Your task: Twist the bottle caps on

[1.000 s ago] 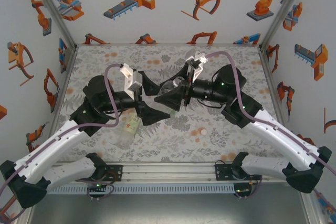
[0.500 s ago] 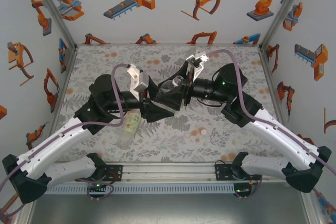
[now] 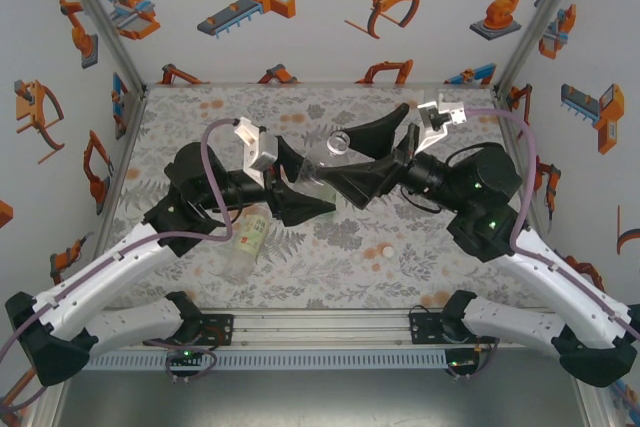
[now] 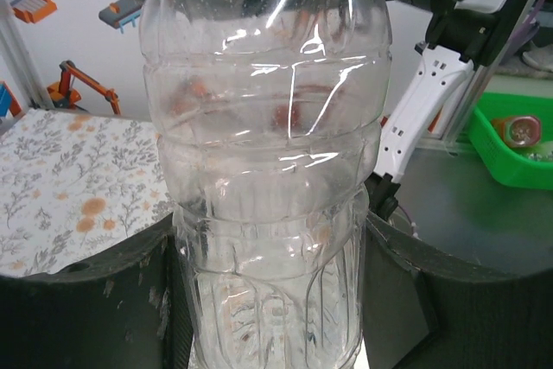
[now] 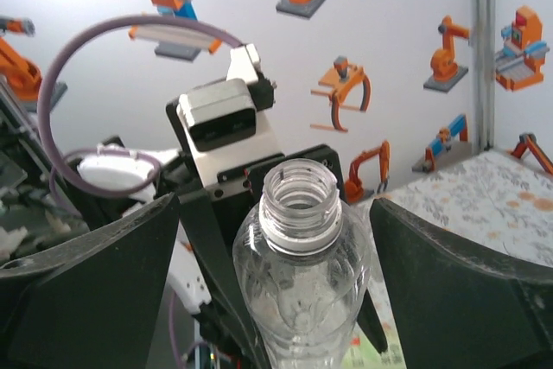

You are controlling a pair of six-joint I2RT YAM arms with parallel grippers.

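Near the left arm's wrist, a labelled bottle (image 3: pixel 245 240) lies on its side on the floral mat (image 3: pixel 420 267); its yellow-green label carries print too small to read. Raised above the mat's middle, the left gripper (image 3: pixel 315 189) clamps the ribbed body of a plain clear bottle (image 4: pixel 263 170), which looks empty, its threaded neck open and uncapped. The right gripper (image 5: pixel 285 300) has its fingers spread wide on either side of that neck, clear of it. A small pale cap (image 3: pixel 383 252) rests on the mat, well apart. Beyond the table, a green bin (image 4: pixel 518 170) holds a brownish round item.
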